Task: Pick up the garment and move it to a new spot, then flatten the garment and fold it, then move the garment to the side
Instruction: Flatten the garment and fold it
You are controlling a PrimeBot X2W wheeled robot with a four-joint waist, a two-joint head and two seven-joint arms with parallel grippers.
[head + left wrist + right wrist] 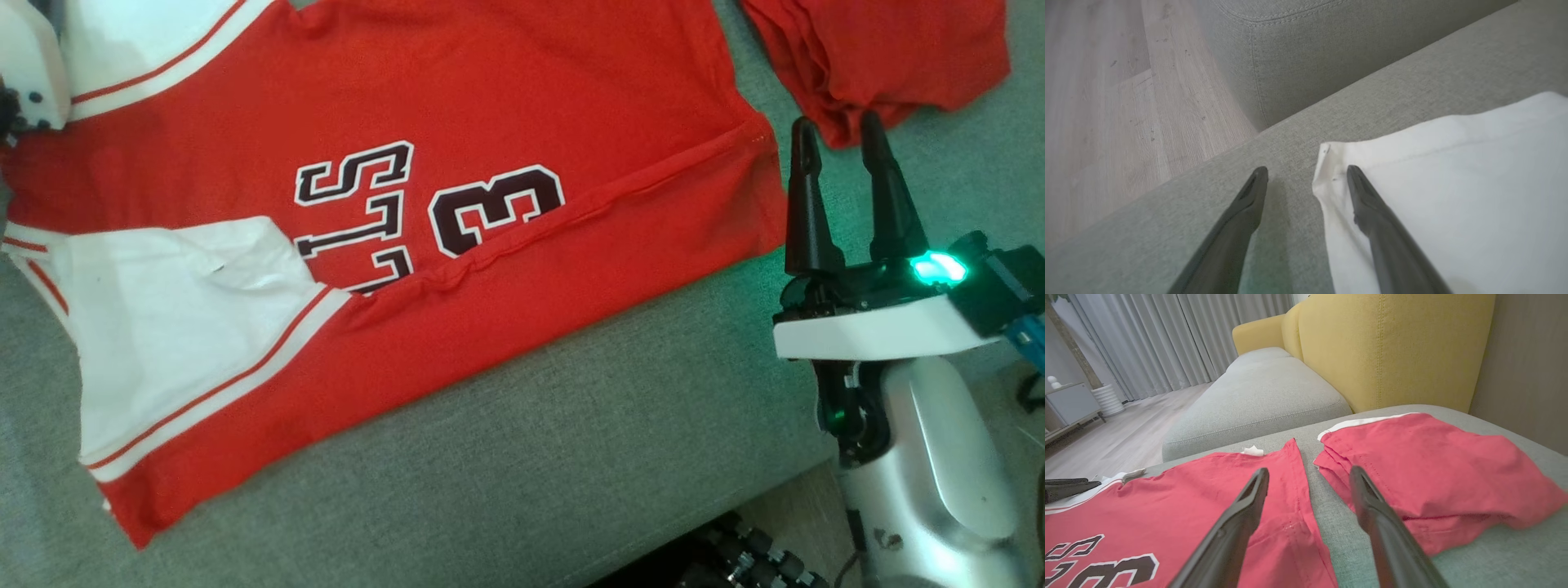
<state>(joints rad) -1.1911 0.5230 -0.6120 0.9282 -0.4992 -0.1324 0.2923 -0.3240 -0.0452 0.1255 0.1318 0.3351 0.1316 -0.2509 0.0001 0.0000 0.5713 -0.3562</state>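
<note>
The garment (pixel 490 106) is a red jersey with white sleeves and dark lettering, lying on the grey sofa seat (pixel 571 457) with its near side folded over part of the lettering. My right gripper (pixel 837 122) stands open just past the jersey's right hem, with nothing between its fingers. In the right wrist view the right gripper (pixel 1308 473) hovers over the gap between the jersey (pixel 1188 506) and another red garment. In the left wrist view my left gripper (pixel 1306 171) is open above the corner of a white sleeve (pixel 1453 183), one finger over the cloth and one over bare cushion. The left arm's pale housing (pixel 28 73) shows at the top left.
A second red garment (pixel 882 57), folded (pixel 1433 469), lies on the seat at the far right. A yellow backrest (pixel 1392 347) and another grey cushion (pixel 1265 392) stand beyond. Wooden floor (pixel 1106 102) lies past the seat edge. Dark robot parts (pixel 751 555) sit below the seat front.
</note>
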